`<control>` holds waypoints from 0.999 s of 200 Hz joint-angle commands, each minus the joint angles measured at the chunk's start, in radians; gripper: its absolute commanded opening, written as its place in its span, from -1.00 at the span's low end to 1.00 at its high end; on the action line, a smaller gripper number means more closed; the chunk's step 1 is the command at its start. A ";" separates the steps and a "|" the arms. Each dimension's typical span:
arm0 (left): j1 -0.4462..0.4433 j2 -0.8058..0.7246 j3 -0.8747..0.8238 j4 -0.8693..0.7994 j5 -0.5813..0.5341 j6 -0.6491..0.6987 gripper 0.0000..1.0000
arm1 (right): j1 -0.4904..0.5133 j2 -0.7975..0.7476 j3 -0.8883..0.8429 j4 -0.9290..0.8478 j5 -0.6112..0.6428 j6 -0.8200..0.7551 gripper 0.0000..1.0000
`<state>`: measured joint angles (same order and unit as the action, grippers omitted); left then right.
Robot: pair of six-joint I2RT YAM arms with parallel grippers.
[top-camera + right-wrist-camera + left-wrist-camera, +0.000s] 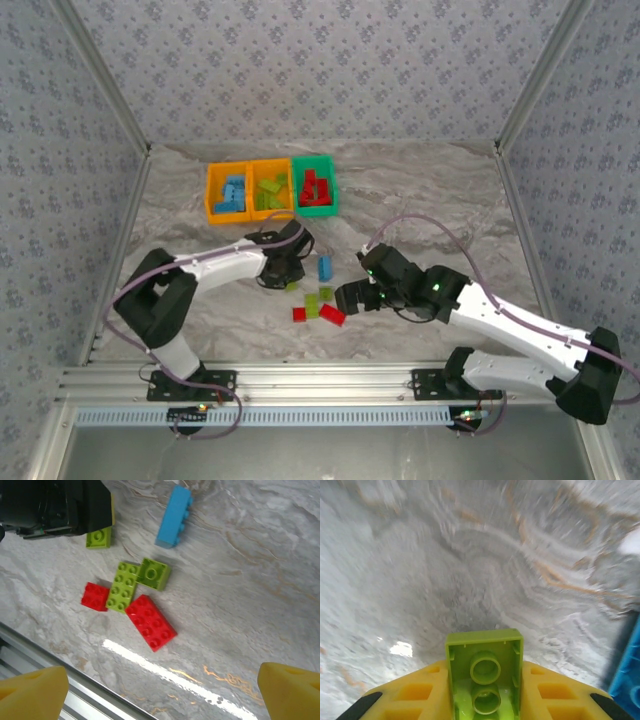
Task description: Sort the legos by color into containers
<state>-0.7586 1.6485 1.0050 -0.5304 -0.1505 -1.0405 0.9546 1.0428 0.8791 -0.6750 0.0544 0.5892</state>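
Observation:
My left gripper [484,680] is shut on a lime green lego [484,655], hollow underside facing the camera, just above the table near the middle [290,270]. My right gripper [165,695] stands open over the bare table, with nothing between its yellow fingers [35,690]. Ahead of it lie a long red lego [150,622], a small red lego [95,596], two lime green legos [122,586] and a blue lego [174,516]. The containers stand at the back: an orange bin [227,193] with blue legos, an orange bin [270,188] with green ones, a green bin [316,187] with red ones.
The left arm's black wrist [60,505] sits close to the loose pile, with a lime green brick [98,537] at its tip. A metal rail [320,385] runs along the near table edge. Patterned walls enclose the table on three sides.

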 commanded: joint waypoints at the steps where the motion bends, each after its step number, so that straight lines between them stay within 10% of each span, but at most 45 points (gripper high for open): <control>1: 0.037 -0.102 0.075 -0.040 -0.080 0.136 -0.48 | 0.005 -0.034 -0.010 0.097 0.019 0.007 1.00; 65: 0.248 0.087 0.447 -0.027 -0.254 0.444 -0.38 | 0.003 -0.056 -0.002 0.014 0.139 0.072 1.00; 133: 0.347 0.413 0.785 -0.016 -0.152 0.503 0.04 | 0.046 -0.135 -0.030 -0.053 0.216 0.153 1.00; 200: 0.298 0.078 0.560 0.055 -0.065 0.489 0.24 | 0.052 -0.128 -0.065 -0.031 0.266 0.187 1.00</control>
<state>-0.4221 1.9533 1.6485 -0.5110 -0.2531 -0.5648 1.0069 0.8936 0.8219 -0.6930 0.2749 0.7452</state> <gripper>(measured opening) 0.623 0.999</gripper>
